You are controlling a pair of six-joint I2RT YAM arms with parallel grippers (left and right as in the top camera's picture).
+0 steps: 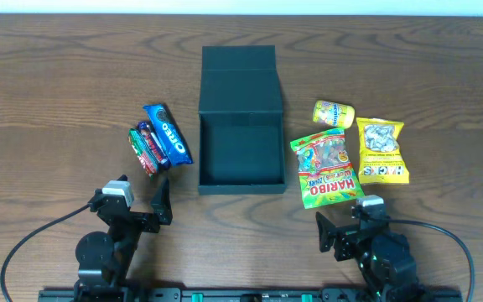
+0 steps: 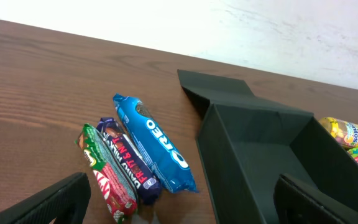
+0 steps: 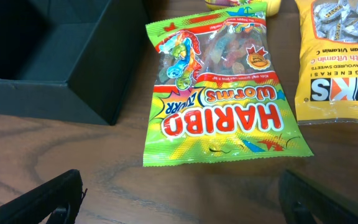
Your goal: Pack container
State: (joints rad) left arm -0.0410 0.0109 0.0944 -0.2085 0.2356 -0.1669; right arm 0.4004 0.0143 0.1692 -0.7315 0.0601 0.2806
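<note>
Jaws on both your arms stand spread and empty by the counter's near edge. Your container (image 1: 241, 186) sits open mid-counter, between an Oreo pack (image 1: 168, 134) leftward and a Haribo bag (image 1: 325, 170) rightward.

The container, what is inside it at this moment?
The container lies open; overhead, only its dark bare floor shows, nothing packed. In both wrist views its walls cover much of the floor.

My left arm (image 1: 106, 245) and right arm (image 1: 386, 253) sit folded low, close to their bases. My left gripper (image 2: 182, 205) has its jaws spread wide, one finger (image 2: 51, 202) at each lower corner of its wrist view. My right gripper (image 3: 182, 199) gapes just as wide.
</note>
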